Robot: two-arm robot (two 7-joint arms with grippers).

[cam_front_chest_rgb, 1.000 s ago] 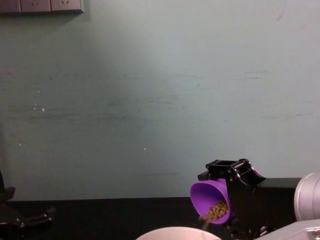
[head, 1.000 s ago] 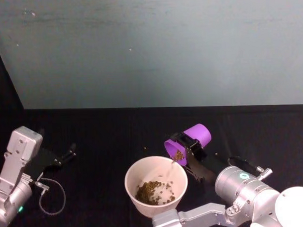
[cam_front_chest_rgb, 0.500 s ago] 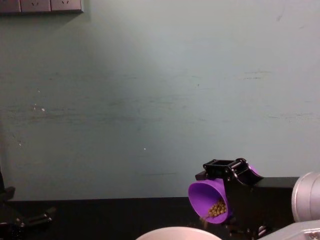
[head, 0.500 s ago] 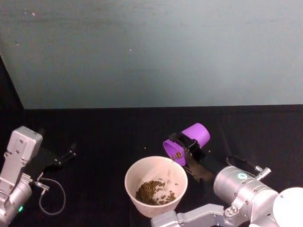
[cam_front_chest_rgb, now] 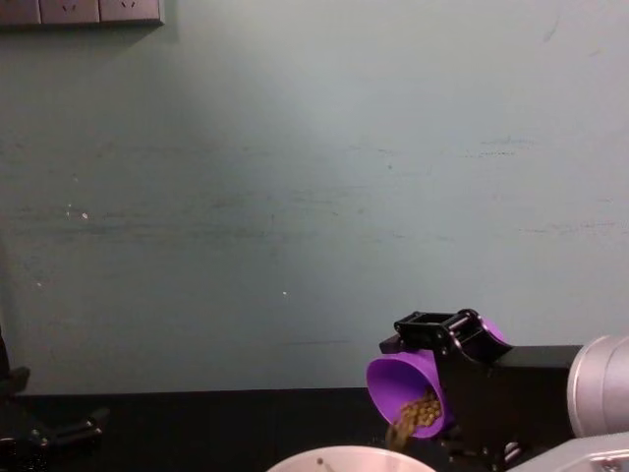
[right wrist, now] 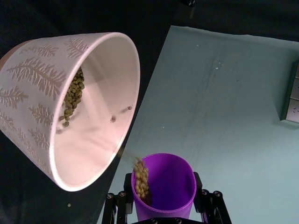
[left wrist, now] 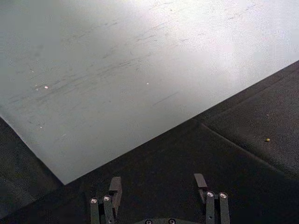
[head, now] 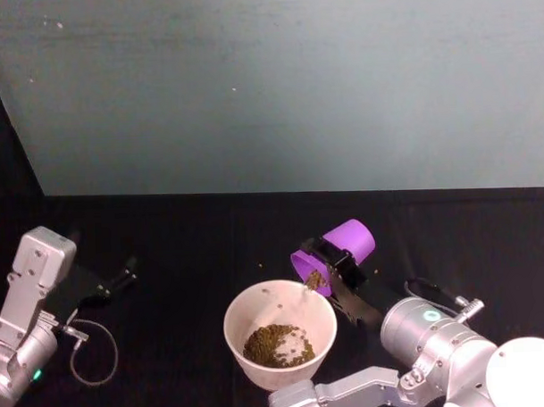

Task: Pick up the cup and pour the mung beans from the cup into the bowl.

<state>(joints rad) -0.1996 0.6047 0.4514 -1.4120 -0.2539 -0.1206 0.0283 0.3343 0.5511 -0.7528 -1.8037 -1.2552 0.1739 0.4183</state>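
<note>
In the head view, the right hand [head: 338, 262] is clamped on the cup [head: 352, 238] — smooth purple plastic, tapered, and tipped so its wider round rim points down past the fingertips. Just below that rim stands the bowl [head: 236, 313], wide, round and white, on the black table [head: 184, 242]. The mung beans [head: 277, 344] — tiny, round, olive-tan — lie in a loose heap on the bowl's floor, and a thin trickle falls from the cup's lip. The left hand [head: 121, 278] is well apart from the bowl, by bare table.

In the left wrist view, the left hand's two dark fingers [left wrist: 115, 185] stand wide apart with nothing between them. Beyond them are matte black cloth and a pale, scuffed wall [left wrist: 117, 70].

In the right wrist view, the right hand's fingers press the cup on both sides. Beans bunch at its lip. Beyond the lip is the bowl, its outside embossed with fern fronds and its inside glossy.

In the chest view, the cup tilts out of the right hand, and beans spill toward the bowl's pale rim just beneath.
</note>
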